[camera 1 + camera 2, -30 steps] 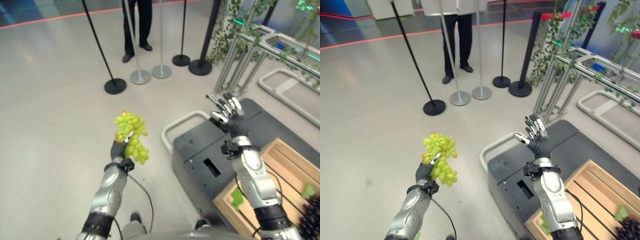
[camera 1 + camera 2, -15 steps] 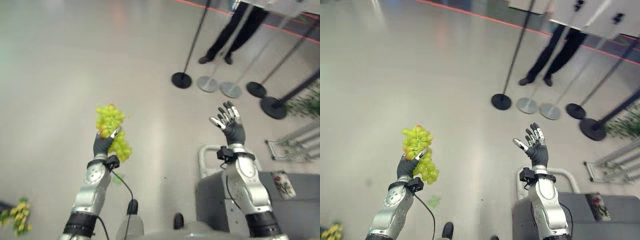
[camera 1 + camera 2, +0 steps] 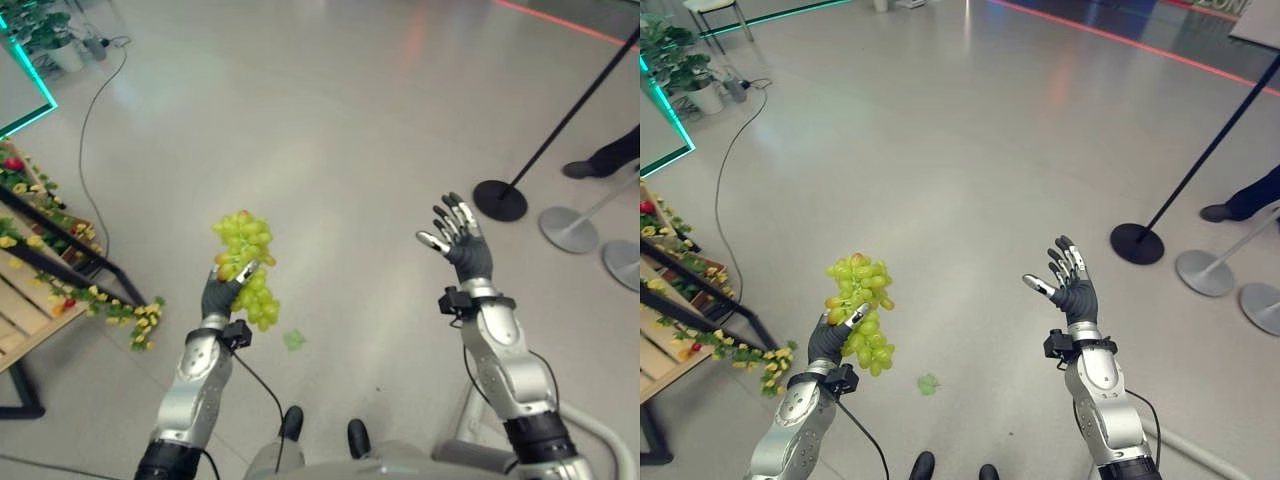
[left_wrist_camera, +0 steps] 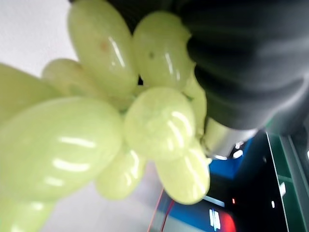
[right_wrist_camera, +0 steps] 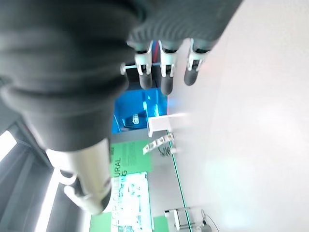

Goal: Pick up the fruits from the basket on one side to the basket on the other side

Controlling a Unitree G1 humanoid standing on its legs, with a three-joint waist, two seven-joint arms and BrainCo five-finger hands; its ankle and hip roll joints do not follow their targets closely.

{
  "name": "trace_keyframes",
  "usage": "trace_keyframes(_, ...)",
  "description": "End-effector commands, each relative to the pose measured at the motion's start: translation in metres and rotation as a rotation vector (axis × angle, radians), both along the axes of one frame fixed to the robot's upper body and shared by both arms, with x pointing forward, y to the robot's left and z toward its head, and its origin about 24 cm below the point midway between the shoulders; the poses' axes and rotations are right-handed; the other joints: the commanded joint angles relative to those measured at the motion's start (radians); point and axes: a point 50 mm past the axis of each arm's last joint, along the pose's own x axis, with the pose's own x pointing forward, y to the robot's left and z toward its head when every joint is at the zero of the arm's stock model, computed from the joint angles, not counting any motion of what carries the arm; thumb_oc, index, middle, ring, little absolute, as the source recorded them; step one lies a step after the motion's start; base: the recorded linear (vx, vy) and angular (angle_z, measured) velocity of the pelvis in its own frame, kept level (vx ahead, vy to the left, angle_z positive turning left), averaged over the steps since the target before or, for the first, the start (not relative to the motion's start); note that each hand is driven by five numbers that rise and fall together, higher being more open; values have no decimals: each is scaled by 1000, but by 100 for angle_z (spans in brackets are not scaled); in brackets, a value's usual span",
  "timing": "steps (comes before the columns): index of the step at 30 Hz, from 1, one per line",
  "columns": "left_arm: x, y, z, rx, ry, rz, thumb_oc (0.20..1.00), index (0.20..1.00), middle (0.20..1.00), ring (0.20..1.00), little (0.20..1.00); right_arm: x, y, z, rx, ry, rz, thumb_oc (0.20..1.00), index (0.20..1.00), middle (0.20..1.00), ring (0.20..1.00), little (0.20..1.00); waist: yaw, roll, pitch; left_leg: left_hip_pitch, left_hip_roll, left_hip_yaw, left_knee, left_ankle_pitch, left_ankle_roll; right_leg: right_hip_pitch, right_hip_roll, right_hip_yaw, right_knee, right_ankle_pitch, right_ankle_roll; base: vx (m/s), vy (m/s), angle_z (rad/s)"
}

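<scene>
Left robot hand [image 3: 219, 296] grips a bunch of green grapes [image 3: 246, 265], bunch hanging upright, raised over the floor. Wooden crate [image 3: 22, 310] lies to its left; right robot hand [image 3: 462, 245] splayed, empty.

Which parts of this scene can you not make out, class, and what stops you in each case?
- Left hand fingers: left eye view, mostly covered by the green grapes.
- Wooden stand: cut off by the left edge; wooden crates only partly visible on it.
- Person's shoe: the rest cut off by the right edge.
- Green scrap on the floor: too small to identify.
- Right hand: open, holds nothing.
</scene>
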Motion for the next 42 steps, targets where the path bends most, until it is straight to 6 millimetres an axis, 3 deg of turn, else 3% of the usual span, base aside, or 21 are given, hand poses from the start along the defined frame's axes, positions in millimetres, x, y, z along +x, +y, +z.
trace_keyframes(1,5,19,38,25,-192,48,200,200,200,200,200,3,1,33,-40,-166,-4,1000,1000,1000,1000,1000,3,-33,-1,47,70,206,80,-175,43,-14,-74,-7,-46,-58,146,-97,32,147)
trace_keyframes(3,1,21,34,26,-181,54,200,200,200,200,200,1,-4,29,-81,-144,-11,1000,1000,1000,1000,1000,9,-37,-2,64,113,252,136,-207,27,8,-123,-128,-38,-59,156,-28,42,80)
trace_keyframes(4,1,21,34,27,-181,54,200,200,200,200,200,1,-4,30,-80,-145,-11,1000,1000,1000,1000,1000,6,-37,-3,61,112,249,135,-202,27,6,-124,-130,-39,-55,156,-5,111,120)
trace_keyframes(5,-1,22,34,28,-177,51,200,200,200,200,200,1,-5,27,-84,-132,-11,1000,1000,1000,1000,1000,12,-41,-10,79,168,293,134,-192,12,13,-155,-196,-37,-54,165,-17,90,120)
trace_keyframes(7,-2,23,33,34,-173,47,200,200,200,200,200,1,-6,24,-80,-122,-15,1000,1000,1000,1000,1000,10,-40,-12,95,194,302,131,-194,3,21,-161,-229,-32,-57,168,8,116,128)
trace_keyframes(9,-5,25,31,30,-161,58,200,200,200,200,200,-2,-11,18,-72,-96,-32,1000,1000,1000,1000,1000,16,-44,-20,128,287,341,133,-177,-28,40,-209,-315,-18,-58,188,44,275,111)
trace_keyframes(10,-6,25,31,35,-160,53,200,200,200,200,200,-4,-14,17,-70,-93,-47,1000,1000,1000,1000,1000,14,-43,-14,115,295,341,186,-173,-35,57,-219,-346,-15,-57,190,52,284,103)
trace_keyframes(11,-6,27,29,35,-155,68,200,200,200,200,200,-5,-14,16,-77,-87,-47,1000,1000,1000,1000,1000,15,-40,-14,138,295,365,210,-211,-39,63,-231,-374,5,-61,192,36,243,150)
trace_keyframes(12,-7,27,28,31,-147,62,200,200,200,200,200,-8,-15,10,-73,-64,-51,1000,1000,1000,1000,1000,18,-33,-26,162,286,366,141,-218,-39,71,-235,-385,-1,-55,204,23,180,153)
trace_keyframes(18,-3,25,45,117,-199,-1,200,200,200,200,200,-8,-15,7,-39,-57,-72,1000,1000,1000,1000,1000,50,-59,-26,168,235,269,-37,-169,-33,50,-303,-430,91,1,249,35,307,106)
trace_keyframes(20,1,23,47,131,-208,-5,200,200,200,200,200,-7,-10,0,-7,-25,-57,1000,1000,1000,1000,1000,59,-76,-26,184,174,223,-105,-161,5,25,-373,-436,180,91,271,61,356,116)
trace_keyframes(23,3,22,48,136,-208,3,200,200,200,200,200,-4,-6,-1,-14,-18,-49,1000,1000,1000,1000,1000,54,-73,-16,186,134,200,-119,-150,36,-4,-406,-401,255,152,266,42,236,66)
trace_keyframes(24,5,20,47,135,-206,-3,200,200,200,200,200,-3,-6,-3,-16,-9,-50,1000,1000,1000,1000,1000,44,-62,-11,190,130,186,-123,-147,46,-26,-375,-346,302,135,251,159,355,49)
trace_keyframes(25,8,17,48,136,-211,-15,200,200,200,200,200,-3,-8,-2,-48,-8,-66,1000,1000,1000,1000,1000,16,-38,-8,212,124,156,-143,-142,53,-81,-230,-215,324,27,229,141,249,75)
trace_keyframes(26,8,17,48,136,-212,-16,200,200,200,200,200,-3,-8,-2,-49,-9,-67,1000,1000,1000,1000,1000,19,-36,-11,208,127,157,-145,-139,52,-86,-227,-213,323,31,227,190,257,68)
trace_keyframes(28,11,13,50,128,-221,-31,200,200,200,200,200,-5,-13,-10,-38,25,-87,1000,1000,1000,1000,1000,8,-25,-3,215,115,113,-148,-129,52,-119,-175,-209,289,-44,203,119,130,44)
trace_keyframes(31,14,11,54,131,-233,-35,200,200,200,200,200,-7,-16,-19,-38,66,-95,1000,1000,1000,1000,1000,-11,-34,1,218,89,84,-148,-130,58,-147,-121,-184,192,-56,181,122,43,55)
trace_keyframes(34,14,15,57,145,-245,-25,200,200,200,200,200,-7,-17,-27,-64,106,-79,1000,1000,1000,1000,1000,3,-50,0,235,43,81,-127,-155,74,-137,-91,-259,98,-24,169,171,2,58)
trace_keyframes(35,13,15,57,145,-245,-25,200,200,200,200,200,-7,-17,-27,-63,106,-79,1000,1000,1000,1000,1000,1,-49,1,235,43,80,-124,-158,74,-131,-90,-261,93,-22,169,204,-4,21)
trace_keyframes(36,11,16,58,137,-258,-26,200,200,200,200,200,-13,-22,-37,-83,157,-83,1000,1000,1000,1000,1000,-4,-55,-10,247,5,86,-88,-192,86,-93,-88,-234,42,-29,158,161,3,10)
trace_keyframes(42,0,26,63,94,-294,16,200,200,200,200,200,-12,-25,-39,-114,179,-44,1000,1000,1000,1000,1000,29,-40,-16,219,-27,150,126,-291,73,9,-96,-236,-7,-40,139,160,-51,-12)
